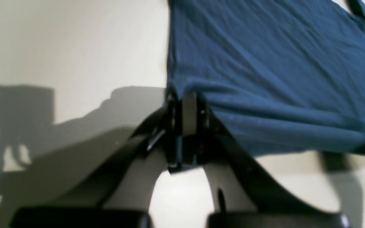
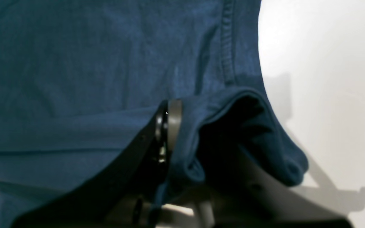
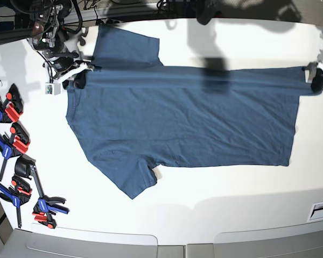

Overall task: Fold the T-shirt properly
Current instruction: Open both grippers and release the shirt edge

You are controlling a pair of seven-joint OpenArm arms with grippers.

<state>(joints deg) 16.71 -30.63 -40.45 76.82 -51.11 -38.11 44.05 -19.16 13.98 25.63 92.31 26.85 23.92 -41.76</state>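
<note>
base view alone shows clamps point(image 3: 16, 145) beside spread T-shirt point(image 3: 188, 123)

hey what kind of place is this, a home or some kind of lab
Probably a robotics lab or workshop: a plain white worktable, red-blue-black clamps along its edge, tangled cables behind, and one dark navy-blue cotton T-shirt spread flat.

Item: my left gripper point(image 1: 187, 109), jaws closed on a corner edge of the T-shirt point(image 1: 274, 69). Cloth: dark blue, creased, pulled taut from the pinch, its near edge lifted. Beneath: pale surface point(image 1: 74, 47) carrying my arm's shadow.
</note>
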